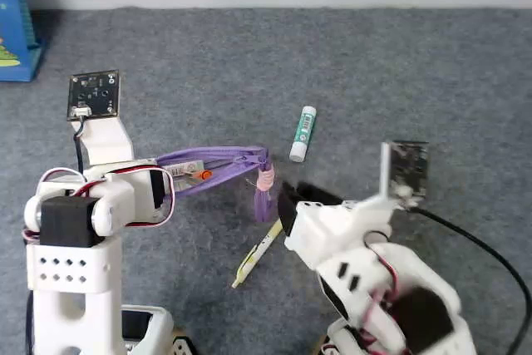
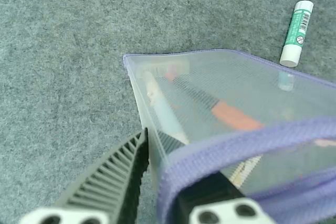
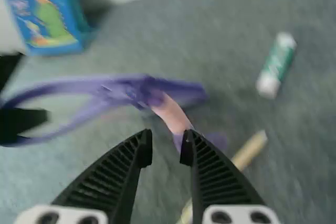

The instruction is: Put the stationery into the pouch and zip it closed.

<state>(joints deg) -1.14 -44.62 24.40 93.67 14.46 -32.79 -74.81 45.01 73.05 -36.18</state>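
Observation:
The clear mesh pouch [image 1: 218, 168] with purple trim hangs off the grey mat, its mouth gaping. My left gripper [image 1: 170, 182] is shut on the pouch's [image 2: 220, 103] end, the trim pinched between its fingers [image 2: 121, 177]. Inside lie an orange-handled item [image 2: 233, 116] and a pale pen [image 2: 160, 106]. The pink zipper pull [image 3: 170, 113] with a purple tassel [image 1: 263, 199] dangles at the pouch's other end. My right gripper [image 3: 165, 148] is open by a narrow gap, its tips right at the pull. A green-and-white glue stick [image 1: 303, 133] and a yellow pen [image 1: 256, 253] lie on the mat.
A blue box [image 1: 17, 31] stands at the far left corner against the wall. The right arm's black cable [image 1: 482, 247] runs off to the right. Bare grey mat [image 1: 399, 64] stretches behind the glue stick.

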